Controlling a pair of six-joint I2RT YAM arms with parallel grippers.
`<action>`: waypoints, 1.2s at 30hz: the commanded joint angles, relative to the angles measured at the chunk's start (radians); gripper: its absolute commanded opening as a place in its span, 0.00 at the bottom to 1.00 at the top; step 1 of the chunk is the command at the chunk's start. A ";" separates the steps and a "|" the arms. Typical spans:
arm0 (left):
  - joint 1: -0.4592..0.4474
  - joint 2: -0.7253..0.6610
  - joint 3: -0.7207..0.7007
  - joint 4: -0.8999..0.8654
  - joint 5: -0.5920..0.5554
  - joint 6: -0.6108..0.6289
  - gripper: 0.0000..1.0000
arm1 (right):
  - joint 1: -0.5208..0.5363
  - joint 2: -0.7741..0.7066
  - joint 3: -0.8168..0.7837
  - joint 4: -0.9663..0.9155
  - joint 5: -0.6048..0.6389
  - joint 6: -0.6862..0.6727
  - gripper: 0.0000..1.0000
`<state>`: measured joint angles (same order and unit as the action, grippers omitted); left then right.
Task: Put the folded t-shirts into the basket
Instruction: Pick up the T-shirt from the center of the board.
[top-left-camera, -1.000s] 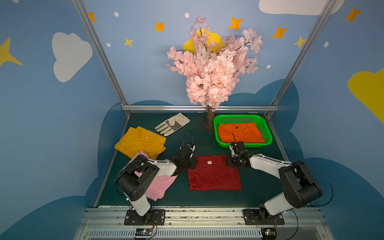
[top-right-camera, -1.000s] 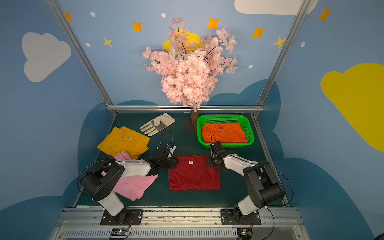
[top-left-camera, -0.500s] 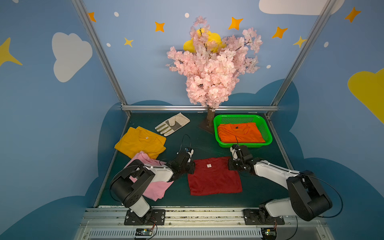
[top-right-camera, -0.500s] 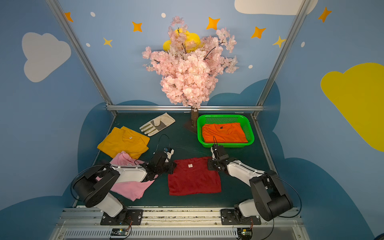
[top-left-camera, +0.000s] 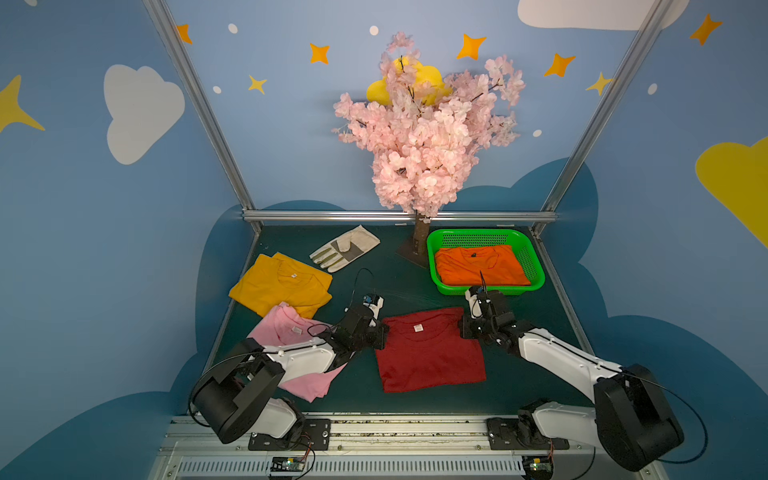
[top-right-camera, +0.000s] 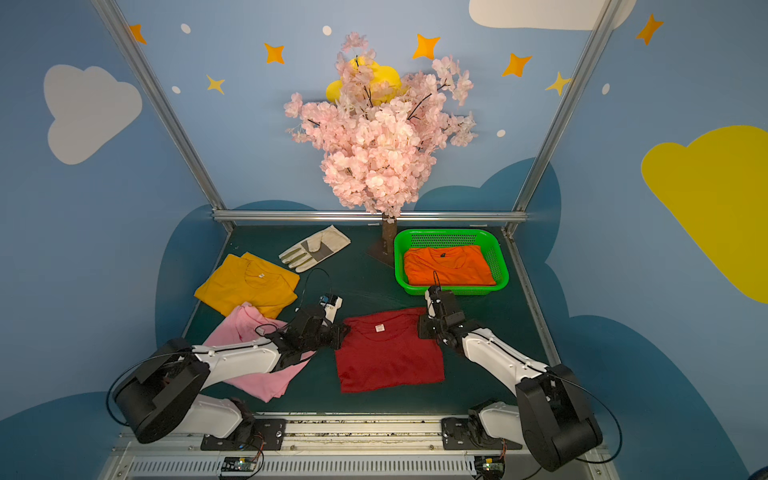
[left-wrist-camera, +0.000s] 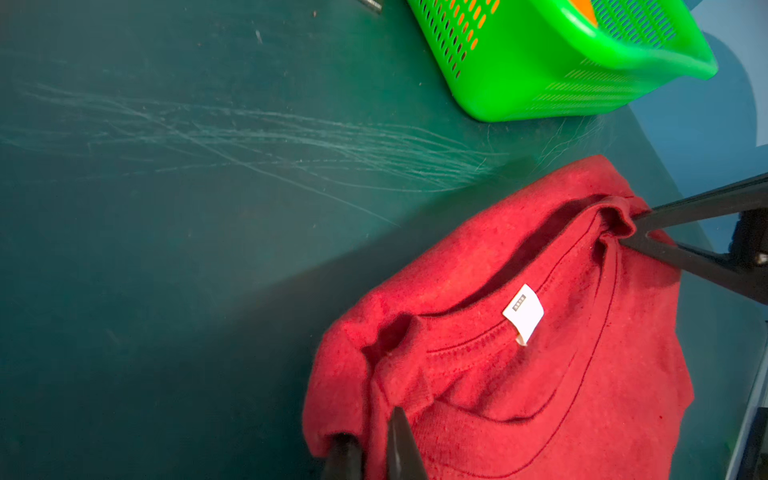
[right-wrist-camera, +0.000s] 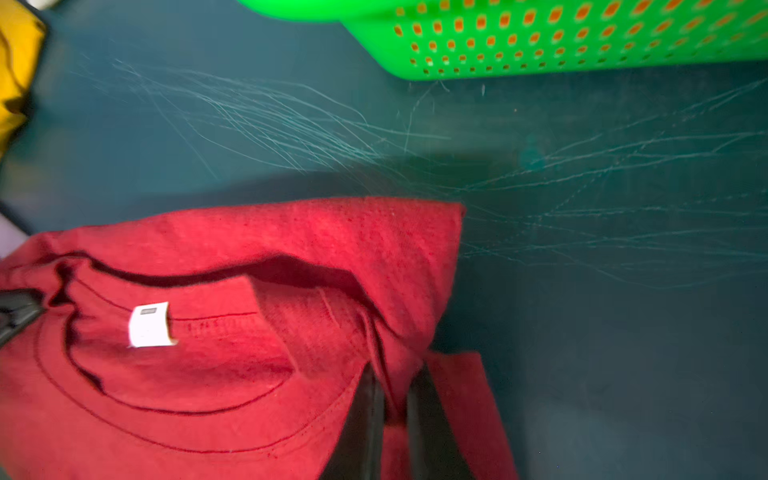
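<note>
Both top views: orange t-shirt (top-left-camera: 482, 270) lies inside the green basket (top-left-camera: 473, 239).

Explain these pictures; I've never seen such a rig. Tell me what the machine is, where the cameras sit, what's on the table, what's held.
Two robot arms stand at the near edge of a dark green table, each ending in a pincer. Two pictures look down on the whole scene; two come from cameras on the arms' wrists. The left pincer and right pincer are shut on the collar-end corners of the dark red folded t-shirt. A bright orange folded t-shirt lies in the bright green mesh plastic basket. A mustard yellow t-shirt, light pink t-shirt, beige-and-grey work glove and pink blossom tree also sit there.
</note>
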<state>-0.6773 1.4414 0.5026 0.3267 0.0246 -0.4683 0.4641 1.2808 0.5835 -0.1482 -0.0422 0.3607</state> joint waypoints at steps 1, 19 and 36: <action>-0.003 0.018 -0.005 -0.044 -0.015 0.011 0.03 | 0.025 0.029 0.008 -0.024 0.059 0.013 0.00; 0.068 0.052 0.073 -0.256 -0.036 0.127 0.03 | 0.099 0.221 0.167 -0.134 0.121 -0.006 0.67; 0.067 0.014 0.051 -0.247 -0.052 0.120 0.03 | 0.152 0.334 0.143 -0.020 0.005 0.056 0.28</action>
<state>-0.6151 1.4811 0.5591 0.0978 -0.0223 -0.3588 0.5983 1.5753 0.7513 -0.1879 0.0593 0.3901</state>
